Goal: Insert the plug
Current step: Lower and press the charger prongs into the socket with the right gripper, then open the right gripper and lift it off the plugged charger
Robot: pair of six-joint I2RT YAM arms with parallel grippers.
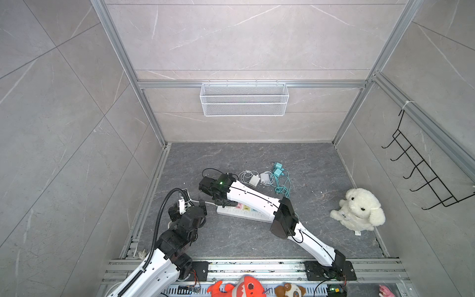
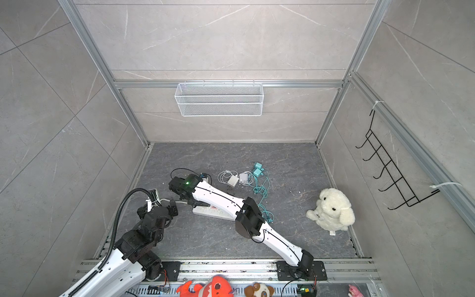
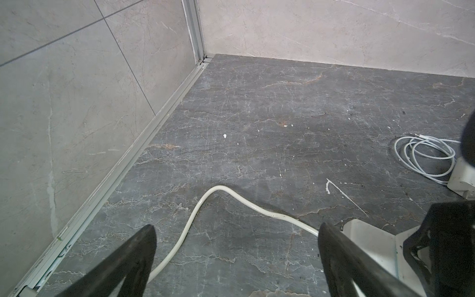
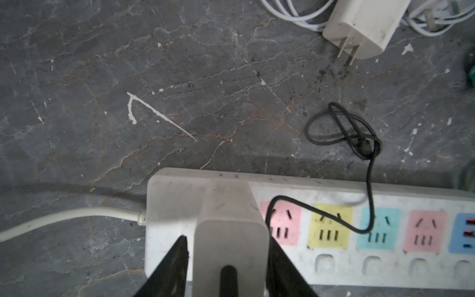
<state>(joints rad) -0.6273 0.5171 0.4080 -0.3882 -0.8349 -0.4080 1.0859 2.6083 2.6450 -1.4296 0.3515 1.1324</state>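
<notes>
Fingers (image 4: 174, 264) of my right pincer (image 4: 227, 241) stand on either side of the white plug (image 4: 231, 223). The plug sits upright on the end of the power strip (image 4: 334, 191), just beside the pink socket nearest that end, and its prongs are hidden beneath it. A sliver of strip shows between 1 finger and the plug's side, while the other finger lies close against it, so this pincer is slack, not clenched. A thin black lead (image 4: 370, 180) runs from beside the plug, crosses the pink, yellow and teal sockets and loops on the desk (image 4: 205, 77) beyond the strip.

My left pincer (image 3: 236, 227) is spread wide and grasps nothing. It hangs above the strip's thick white cord (image 3: 203, 205), which snakes across the desk between its 2 fingers.

In both top views the strip (image 1: 244, 215) lies partly under my right arm, near the middle of the desk. Farther off lie a spare charger (image 4: 365, 25) with bare prongs, a coil of white cable (image 3: 424, 159) and 2 teal chargers (image 1: 277, 169) with tangled teal leads. A plush dog (image 1: 359, 209) sits well apart, by the right wall. On the back wall hangs a white mesh basket (image 1: 244, 99).
</notes>
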